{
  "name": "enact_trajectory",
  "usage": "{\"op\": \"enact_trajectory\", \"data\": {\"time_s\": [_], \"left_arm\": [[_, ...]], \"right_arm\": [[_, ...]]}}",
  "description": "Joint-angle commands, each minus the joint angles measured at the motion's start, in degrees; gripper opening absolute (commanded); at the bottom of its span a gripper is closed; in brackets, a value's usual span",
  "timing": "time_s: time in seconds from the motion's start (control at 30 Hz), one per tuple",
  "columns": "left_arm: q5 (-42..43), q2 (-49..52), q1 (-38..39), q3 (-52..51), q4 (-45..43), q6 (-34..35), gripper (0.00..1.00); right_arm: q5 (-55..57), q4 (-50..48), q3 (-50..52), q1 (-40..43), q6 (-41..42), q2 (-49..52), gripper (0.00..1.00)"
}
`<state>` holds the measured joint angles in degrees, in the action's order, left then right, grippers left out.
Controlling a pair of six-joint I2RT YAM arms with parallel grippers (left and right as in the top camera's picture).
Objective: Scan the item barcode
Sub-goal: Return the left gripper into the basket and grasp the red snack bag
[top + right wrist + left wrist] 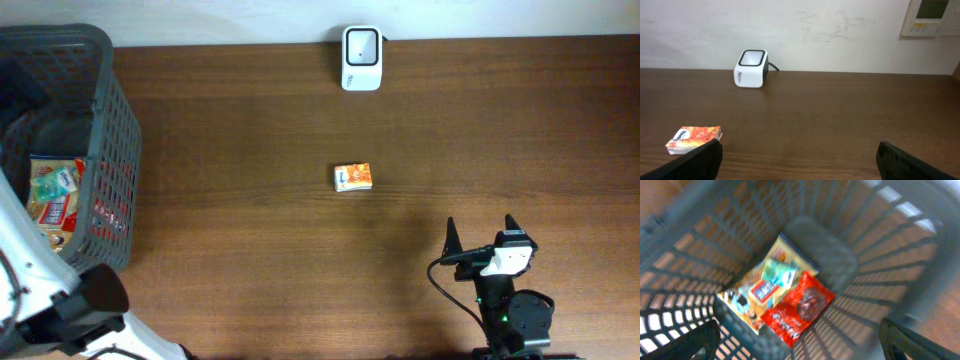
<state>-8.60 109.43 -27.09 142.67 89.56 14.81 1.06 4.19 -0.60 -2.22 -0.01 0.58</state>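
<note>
Left pincer open over basket, right pincer open before packet, scanner at far edge.

We look down into a grey plastic lattice basket where a glossy red snack packet overlaps a yellow foil packet, our left gripper spread wide, dark fingertips at the lower corners.

We can read no text. The side label of the white box-shaped scanner, the blue oval logo on the small orange carton left-front of the scanner, and the blurred snack packets are illegible.
</note>
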Motion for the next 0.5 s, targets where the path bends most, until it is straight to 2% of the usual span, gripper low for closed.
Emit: {"op": "enact_trajectory", "data": {"time_s": [0.0,0.1,0.27,0.47], "left_arm": [[6.4,0.3,-3.8,-11.4,-4.6,-1.4,0.99],[11.4,0.3,-4.2,-20.6,-10.6,-5.5,1.0],[10.9,0.3,-4.2,-32.3,-18.6,-5.5,0.98],[7.2,0.3,-4.2,-39.6,-23.6,-5.5,0.94]], "right_arm": [[0.9,0.3,0.3,0.4,0.0,-0.4,0.98],[0.9,0.3,0.3,0.4,0.0,-0.4,0.98],[0.9,0.3,0.3,0.4,0.0,-0.4,0.98],[0.9,0.3,0.3,0.4,0.0,-0.4,0.99]]}}
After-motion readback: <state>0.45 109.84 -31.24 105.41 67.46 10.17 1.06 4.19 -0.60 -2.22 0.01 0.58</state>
